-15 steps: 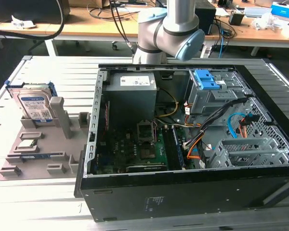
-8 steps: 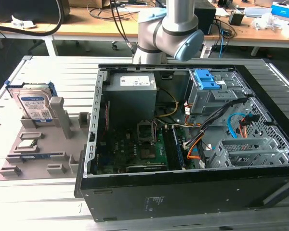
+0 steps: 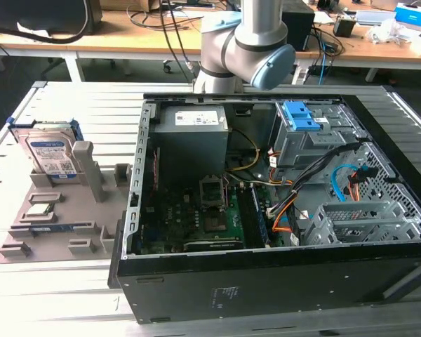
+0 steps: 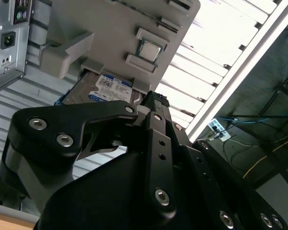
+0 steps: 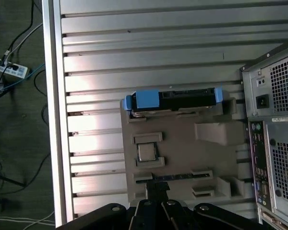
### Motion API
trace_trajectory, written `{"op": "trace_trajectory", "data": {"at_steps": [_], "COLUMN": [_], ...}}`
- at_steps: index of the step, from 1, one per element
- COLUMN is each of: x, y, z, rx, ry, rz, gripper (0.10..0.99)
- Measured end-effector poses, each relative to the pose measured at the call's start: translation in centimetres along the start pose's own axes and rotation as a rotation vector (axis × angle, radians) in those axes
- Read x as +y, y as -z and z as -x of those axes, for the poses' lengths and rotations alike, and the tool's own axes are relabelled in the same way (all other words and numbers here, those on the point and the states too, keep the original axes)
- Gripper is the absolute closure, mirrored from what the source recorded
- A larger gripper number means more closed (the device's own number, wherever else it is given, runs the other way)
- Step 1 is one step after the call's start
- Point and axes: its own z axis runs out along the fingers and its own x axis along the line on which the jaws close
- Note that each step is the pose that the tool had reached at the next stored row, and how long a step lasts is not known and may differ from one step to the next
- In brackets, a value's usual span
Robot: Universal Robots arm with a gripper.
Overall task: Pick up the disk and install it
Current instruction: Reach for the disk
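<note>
On the slatted metal surface (image 3: 56, 295), at the exterior view's left, a grey holder tray (image 3: 63, 210) carries the disk (image 3: 52, 156). The disk stands on its long edge in a slot at the tray's far end, with its label facing the camera and a blue bracket around it. Just beside the tray, toward the exterior view's right, lies an open computer case (image 3: 266, 281), and the arm (image 3: 242, 42) rises behind its far wall. That view alone shows the case's inside: the board, loose cables and a blue latch (image 3: 302, 119) on the drive cage. The first wrist view looks straight down, so the disk appears as a thin dark strip capped with blue. It also shows a small square chip (image 5: 147, 152) seated in the tray, apart from the disk. The pincer (image 5: 156, 184) is there too, its tips drawn narrow together, holding nothing and clear of the disk. The second wrist view shows the pincer's black body from the side, with the disk's label beyond its tip and not touching it.
</note>
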Motion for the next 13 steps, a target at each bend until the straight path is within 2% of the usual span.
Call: {"op": "trace_trajectory", "data": {"at_steps": [6,10,13], "x": [1.42,2.12,3.05], "y": [-0.04,-0.07,-0.1], "z": [-0.68,-0.88,-0.95], "rx": [-0.0002,-0.0003,-0.0004], "ry": [0.0,0.0,0.0], "rz": [-0.002,-0.003,-0.007], "gripper": [0.98,0.98,0.98]}}
